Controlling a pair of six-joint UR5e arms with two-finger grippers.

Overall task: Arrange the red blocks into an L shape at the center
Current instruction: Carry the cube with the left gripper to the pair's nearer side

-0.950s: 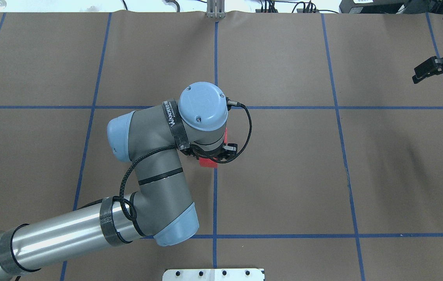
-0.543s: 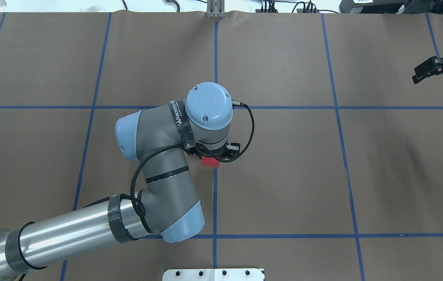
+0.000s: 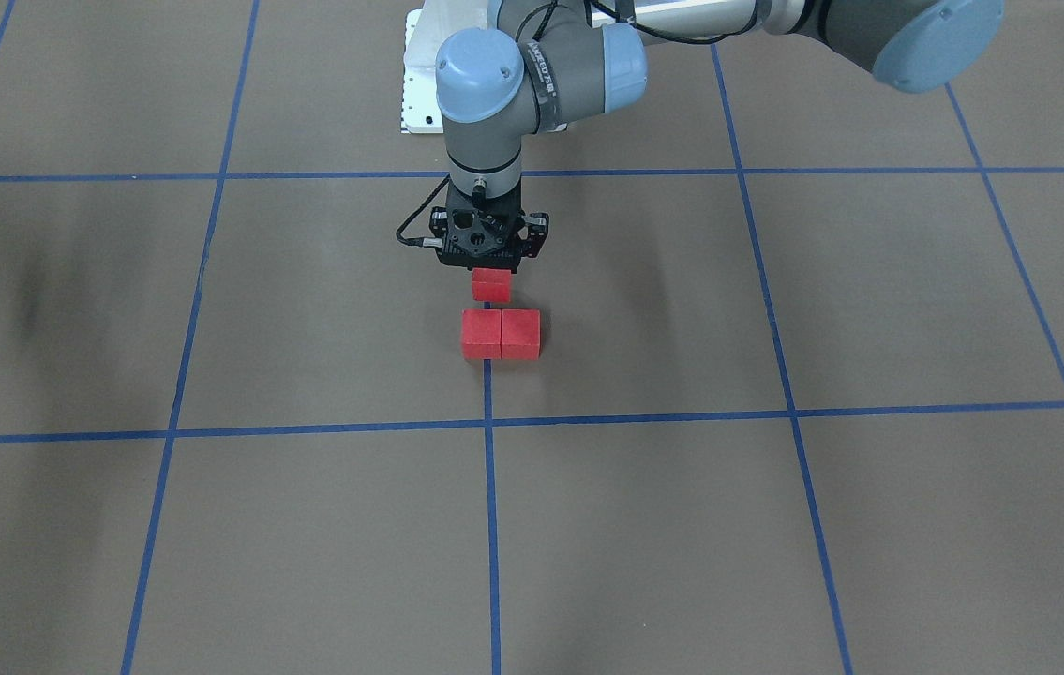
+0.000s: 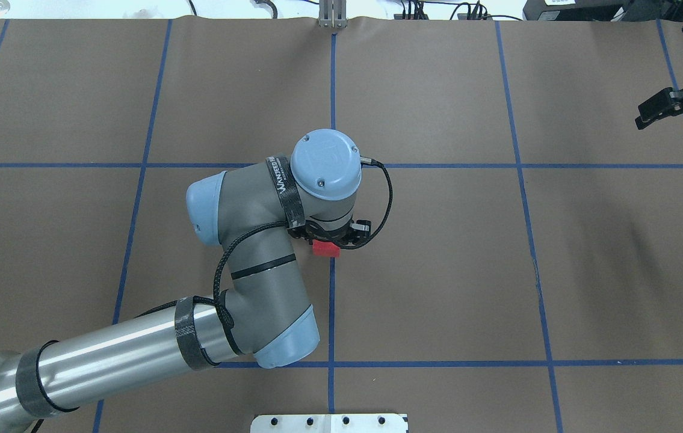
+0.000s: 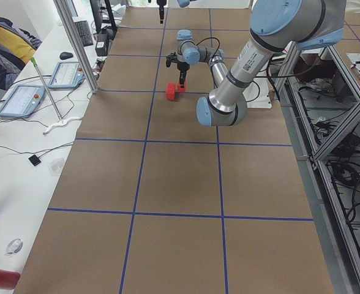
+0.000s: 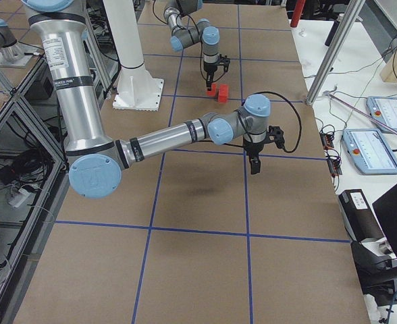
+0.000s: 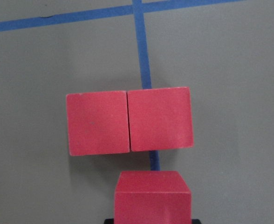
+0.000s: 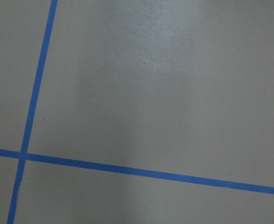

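Brown matte paper [image 4: 437, 270], ruled by a blue tape grid [image 4: 437, 165], lies under everything. The left arm [image 4: 136, 343] comes in from 8 o'clock in the overhead view. Over the last second it has slid a touch toward 3 o'clock, so its wrist now hides the sliver of red that showed beside it then.

The left gripper [image 3: 491, 272] points straight down, its jaws pinching the third red block [image 7: 153, 198] by 2 opposite faces. In the left wrist view that block sits at 6 o'clock of the 2 red blocks [image 3: 501, 335], which already lie side by side and touching. It lines up roughly with the one on the center line [image 3: 490, 487], with a narrow strip of paper between.

I judge the shift to be the last alignment. Set down and nudged toward 12 o'clock against that neighbour, the block would close the L. It does not rest on the paper yet.

All 3 are plain matte cubes with sharp edges and flat faces that should butt cleanly.

Far off at 2 o'clock, the right gripper [image 4: 654, 111] hangs over bare paper. Whether its jaws are spread or pressed together I cannot tell.
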